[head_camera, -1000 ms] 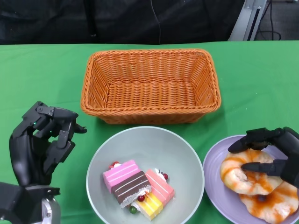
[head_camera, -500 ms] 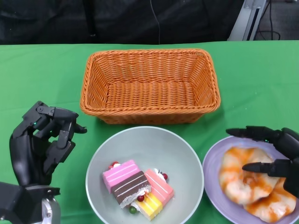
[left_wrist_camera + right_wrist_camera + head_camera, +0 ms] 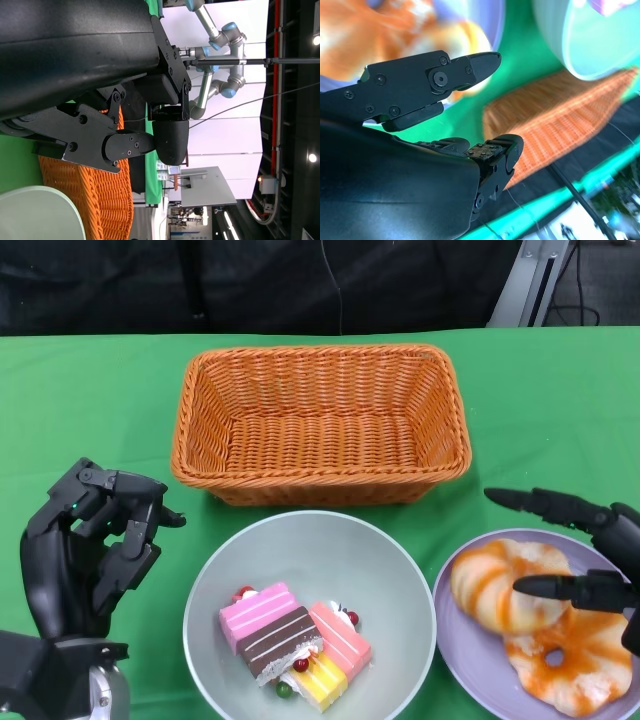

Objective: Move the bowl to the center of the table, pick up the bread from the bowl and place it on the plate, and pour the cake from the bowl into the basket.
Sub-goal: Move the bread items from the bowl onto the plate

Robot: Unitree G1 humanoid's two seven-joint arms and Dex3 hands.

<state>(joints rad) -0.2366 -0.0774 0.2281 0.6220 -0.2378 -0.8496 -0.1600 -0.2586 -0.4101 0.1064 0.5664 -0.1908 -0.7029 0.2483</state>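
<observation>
1. The worktop (image 3: 90,400) is covered in green cloth and carries everything else.
2. The orange wicker basket (image 3: 322,422) stands at the middle of the far side, with nothing showing inside it. In the right wrist view it shows as a blurred orange weave (image 3: 555,120), and in the left wrist view as a strip of wicker (image 3: 107,200).
3. The pale grey-green bowl (image 3: 330,550) sits just in front of the basket at the near middle of the worktop. Its rim shows in both wrist views (image 3: 555,35) (image 3: 35,215).
4. The lilac plate (image 3: 462,635) lies just to the right of the bowl, close beside it but apart from it.
5. The left hand (image 3: 90,550) is raised over the cloth to the left of the bowl, fingers curled inward, with nothing in them.
6. The right hand (image 3: 590,560) hovers over the right side of the plate, fingers spread and pointing toward the bowl, holding nothing.
7. The bread (image 3: 540,625), glazed with orange, lies on the plate in two pieces: a rounded roll at the left and a flatter ring nearer the front. One fingertip (image 3: 530,586) is right over the roll; whether it touches cannot be told.
8. The cake (image 3: 295,640) lies in the near part of the bowl: striped slices in pink, brown and yellow, with small red and green beads beside them.
</observation>
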